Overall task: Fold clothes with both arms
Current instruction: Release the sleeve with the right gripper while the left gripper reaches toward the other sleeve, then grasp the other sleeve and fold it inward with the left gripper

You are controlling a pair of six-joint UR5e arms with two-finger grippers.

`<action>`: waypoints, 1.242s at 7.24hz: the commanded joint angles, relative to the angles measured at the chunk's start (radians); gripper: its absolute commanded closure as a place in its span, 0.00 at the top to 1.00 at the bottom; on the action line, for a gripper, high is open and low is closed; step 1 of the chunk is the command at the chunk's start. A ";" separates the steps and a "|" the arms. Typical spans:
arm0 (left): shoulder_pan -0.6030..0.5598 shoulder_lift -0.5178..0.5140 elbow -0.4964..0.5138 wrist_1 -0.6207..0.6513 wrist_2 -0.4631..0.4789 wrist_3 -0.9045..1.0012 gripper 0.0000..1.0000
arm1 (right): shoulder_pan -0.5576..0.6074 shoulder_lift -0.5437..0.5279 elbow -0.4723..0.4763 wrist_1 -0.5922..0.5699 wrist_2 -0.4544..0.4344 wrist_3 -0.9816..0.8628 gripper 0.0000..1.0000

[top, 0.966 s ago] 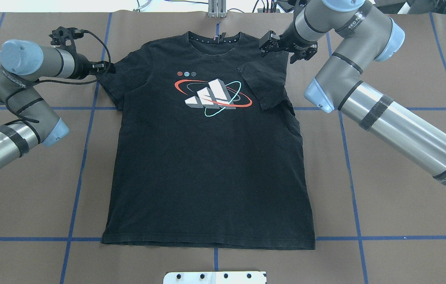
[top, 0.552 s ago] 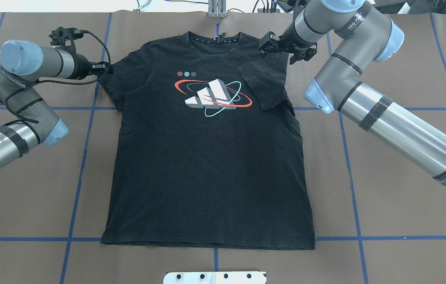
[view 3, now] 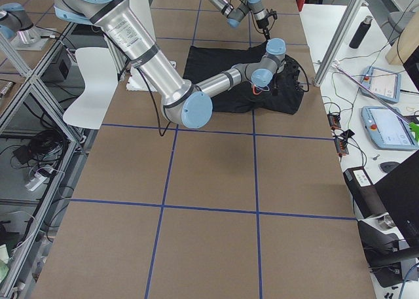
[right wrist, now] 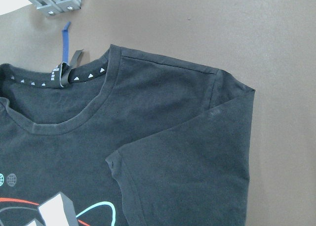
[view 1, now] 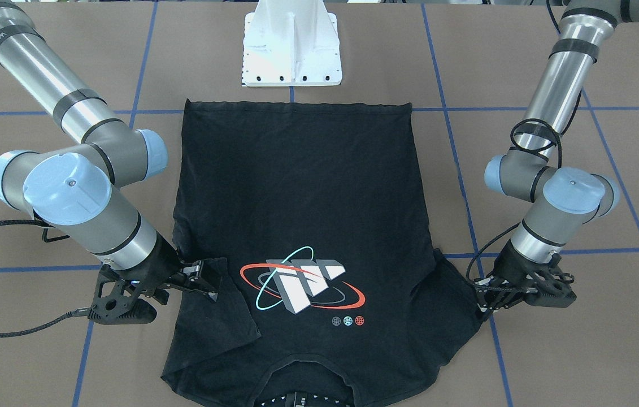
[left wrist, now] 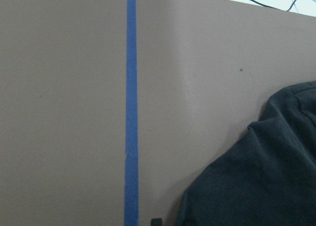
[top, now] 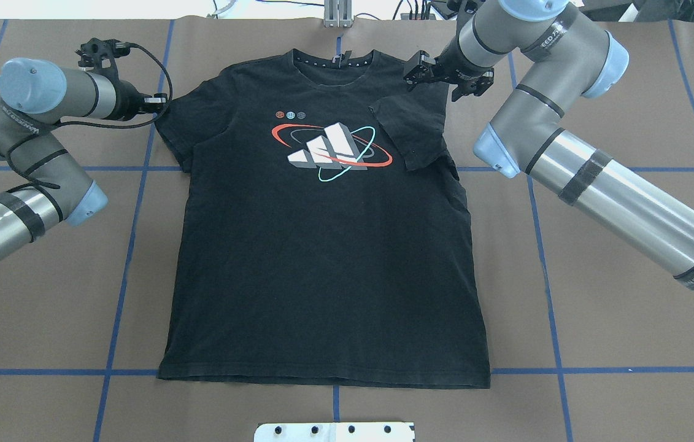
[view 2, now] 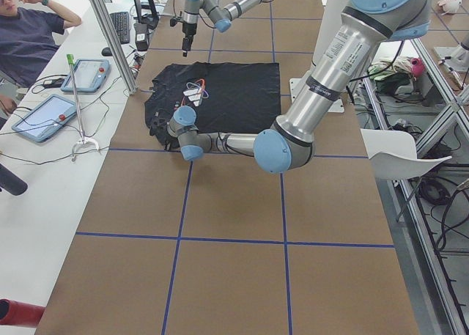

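T-shirt (top: 322,258) lies flat, print up, on the table (top: 598,319). Over its folded-in sleeve (top: 414,132) at 2 o'clock hovers the right claw (top: 445,78), spread and empty. The left claw (top: 153,101) is at the 10 o'clock sleeve edge, and I cannot tell its grip. The right arm (top: 616,184) and left arm (top: 27,123) are bent at the elbow and reach inward.

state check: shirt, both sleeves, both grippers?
T-shirt: spread flat, graphic up, body not yet folded.
sleeve by right arm: folded in over the chest.
sleeve by left arm: flat, unfolded.
right gripper: above the shirt's shoulder, looks open, holds nothing.
left gripper: at the unfolded sleeve's edge; open or shut cannot be told.
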State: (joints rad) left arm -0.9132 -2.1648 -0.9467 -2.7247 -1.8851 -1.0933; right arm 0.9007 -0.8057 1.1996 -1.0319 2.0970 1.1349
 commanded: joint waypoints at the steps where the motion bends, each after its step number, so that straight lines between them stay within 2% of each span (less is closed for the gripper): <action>1: -0.010 0.002 -0.082 0.048 -0.069 -0.040 0.00 | 0.000 -0.007 0.000 0.001 0.000 0.000 1.00; 3: -0.001 0.002 -0.180 0.129 -0.101 -0.196 0.00 | 0.000 -0.009 0.000 0.001 0.000 0.000 1.00; 4: 0.017 -0.025 -0.181 0.143 -0.098 -0.311 0.00 | 0.000 -0.012 0.001 0.001 0.001 0.000 1.00; 5: 0.054 -0.073 -0.159 0.158 -0.092 -0.397 0.00 | 0.000 -0.013 0.003 0.003 0.000 0.000 1.00; 6: 0.060 -0.143 -0.083 0.163 -0.077 -0.481 0.00 | 0.001 -0.013 0.005 0.003 0.001 0.000 1.00; 7: 0.079 -0.224 0.001 0.161 0.016 -0.526 0.00 | 0.001 -0.015 0.003 0.003 0.001 0.000 1.00; 8: 0.094 -0.266 0.046 0.157 0.067 -0.565 0.00 | 0.003 -0.015 0.003 0.003 0.001 -0.001 1.00; 9: 0.103 -0.288 0.055 0.154 0.070 -0.629 0.00 | 0.003 -0.020 0.005 0.003 0.001 -0.001 1.00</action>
State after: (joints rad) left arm -0.8243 -2.4115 -0.9244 -2.5674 -1.8440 -1.6532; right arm 0.9028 -0.8217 1.2030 -1.0293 2.0984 1.1341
